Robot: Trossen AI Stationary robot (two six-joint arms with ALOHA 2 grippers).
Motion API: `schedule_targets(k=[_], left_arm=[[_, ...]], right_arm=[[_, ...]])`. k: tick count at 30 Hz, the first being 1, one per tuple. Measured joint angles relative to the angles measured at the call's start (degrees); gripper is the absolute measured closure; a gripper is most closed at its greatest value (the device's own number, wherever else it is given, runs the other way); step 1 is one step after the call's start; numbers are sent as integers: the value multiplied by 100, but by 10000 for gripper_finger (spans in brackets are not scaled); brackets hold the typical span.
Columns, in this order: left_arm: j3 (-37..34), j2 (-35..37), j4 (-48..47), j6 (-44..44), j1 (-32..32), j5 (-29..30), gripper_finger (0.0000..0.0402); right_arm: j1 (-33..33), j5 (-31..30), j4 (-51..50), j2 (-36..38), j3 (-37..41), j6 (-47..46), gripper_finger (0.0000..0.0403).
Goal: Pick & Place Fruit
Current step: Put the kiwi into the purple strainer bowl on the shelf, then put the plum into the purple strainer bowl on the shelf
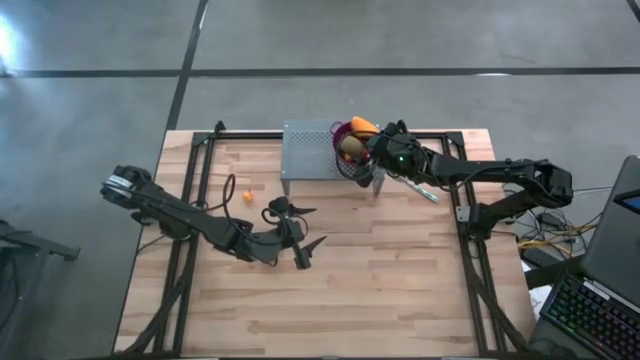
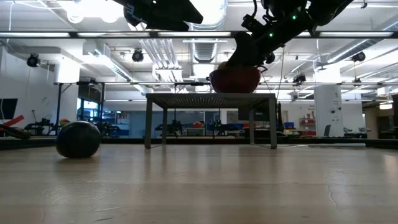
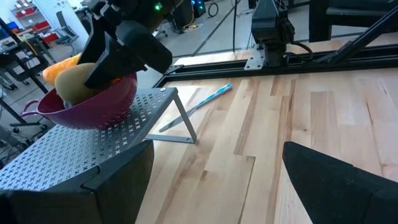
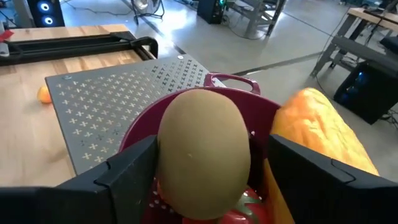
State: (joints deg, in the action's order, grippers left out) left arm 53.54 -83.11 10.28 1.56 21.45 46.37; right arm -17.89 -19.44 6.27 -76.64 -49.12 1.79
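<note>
A robotics lab or industrial workshop is showing here, not a home. The wooden table (image 1: 330, 260) is standing on a polished grey concrete floor (image 1: 90, 110) crossed by dark lines. Across the table, the low view is looking into a wide open hall: exposed ceiling ducts (image 2: 205, 53) and strip lights (image 2: 81, 34) are running overhead, and white columns (image 2: 326, 109) are rising among distant equipment. A laptop (image 1: 615, 235) and a backlit keyboard (image 1: 590, 315) are sitting beside the table, with loose cables (image 1: 545, 240) trailing nearby. Shelving with red bins (image 3: 28, 15) is lining the background.
</note>
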Motion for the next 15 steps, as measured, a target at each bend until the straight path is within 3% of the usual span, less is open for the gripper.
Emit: schedule_targets(k=[8,15], left_arm=[[0,0,-6,-2,0,0,41],[0,0,-17,-2,0,0,41]], right_arm=[[32,0,-14,33,-185,102,79],[156,17,-528,39,-796,253,85]])
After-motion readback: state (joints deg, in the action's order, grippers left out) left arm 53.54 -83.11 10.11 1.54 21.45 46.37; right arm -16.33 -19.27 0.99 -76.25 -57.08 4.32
